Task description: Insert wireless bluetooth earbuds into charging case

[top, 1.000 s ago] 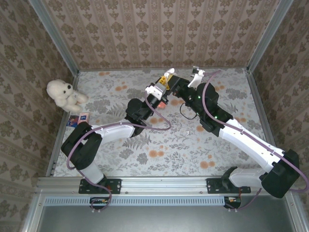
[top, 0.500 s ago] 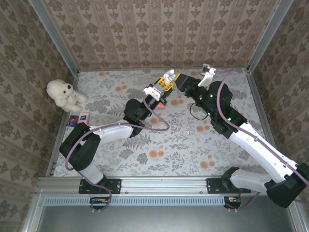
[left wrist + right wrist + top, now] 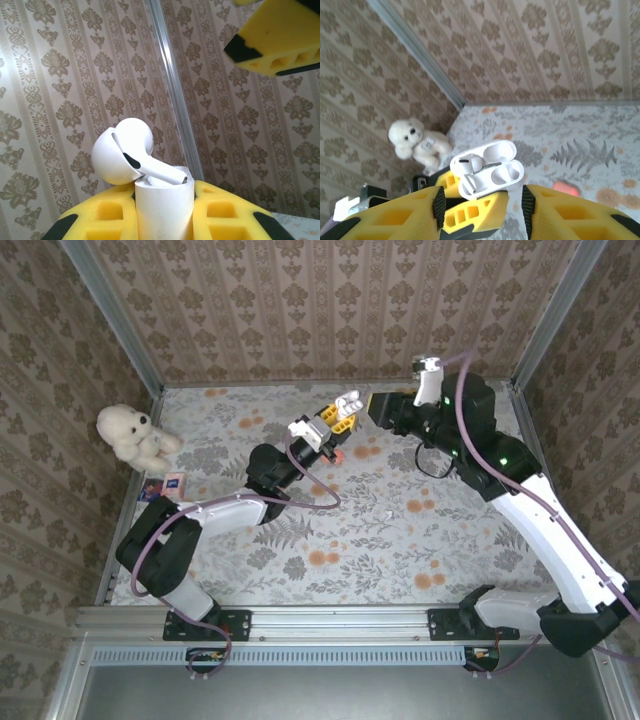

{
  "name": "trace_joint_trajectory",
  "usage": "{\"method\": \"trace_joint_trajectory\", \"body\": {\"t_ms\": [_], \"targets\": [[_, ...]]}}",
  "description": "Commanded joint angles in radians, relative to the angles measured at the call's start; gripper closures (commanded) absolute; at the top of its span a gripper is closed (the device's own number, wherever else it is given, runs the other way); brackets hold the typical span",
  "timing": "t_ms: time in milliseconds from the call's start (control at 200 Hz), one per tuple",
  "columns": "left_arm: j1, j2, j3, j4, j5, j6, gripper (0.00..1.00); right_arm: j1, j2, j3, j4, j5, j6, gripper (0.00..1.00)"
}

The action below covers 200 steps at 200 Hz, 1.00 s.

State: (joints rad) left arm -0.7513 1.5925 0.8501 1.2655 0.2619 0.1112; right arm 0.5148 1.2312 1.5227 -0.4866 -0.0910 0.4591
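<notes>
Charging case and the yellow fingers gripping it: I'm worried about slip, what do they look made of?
The case looks like glossy white hard plastic, by its smooth sheen. The left fingers look like matte yellow plastic with moulded pockets, possibly printed.

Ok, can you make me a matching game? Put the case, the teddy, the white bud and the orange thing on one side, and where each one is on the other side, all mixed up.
Things:
1. case
2. teddy
3. white bud
4. orange thing

Places:
A. on the table, away from the walls
B. sitting in the open case
C. by the left wall
D. pinched in the left tool

Pairs: 1-D, 2-C, 3-B, 4-A.
</notes>
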Motion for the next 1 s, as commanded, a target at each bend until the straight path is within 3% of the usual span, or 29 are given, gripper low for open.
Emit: {"method": "trace_joint_trajectory", "body": {"t_ms": [0, 285, 525, 655, 790, 995], "targets": [[0.005, -0.04, -0.009, 0.04, 0.057, -0.034, 1.0, -0.001, 0.046, 0.068, -0.19, -0.043, -0.081, 0.55], [0.007, -0.032, -0.016, 0.038, 0.081, -0.046, 1.0, 0.023, 0.089, 0.087, -0.189, -0.042, -0.072, 0.61], [0.007, -0.029, -0.021, 0.038, 0.091, -0.054, 1.0, 0.05, 0.116, 0.101, -0.168, -0.071, -0.066, 0.74], [0.006, -0.029, -0.023, 0.038, 0.095, -0.057, 1.0, 0.057, 0.126, 0.109, -0.148, -0.089, -0.052, 0.73], [0.007, -0.029, -0.025, 0.038, 0.099, -0.062, 1.0, 0.064, 0.141, 0.135, -0.15, -0.082, -0.053, 0.64], [0.006, -0.029, -0.024, 0.039, 0.107, -0.069, 1.0, 0.069, 0.152, 0.155, -0.141, -0.075, -0.05, 0.63]]}}
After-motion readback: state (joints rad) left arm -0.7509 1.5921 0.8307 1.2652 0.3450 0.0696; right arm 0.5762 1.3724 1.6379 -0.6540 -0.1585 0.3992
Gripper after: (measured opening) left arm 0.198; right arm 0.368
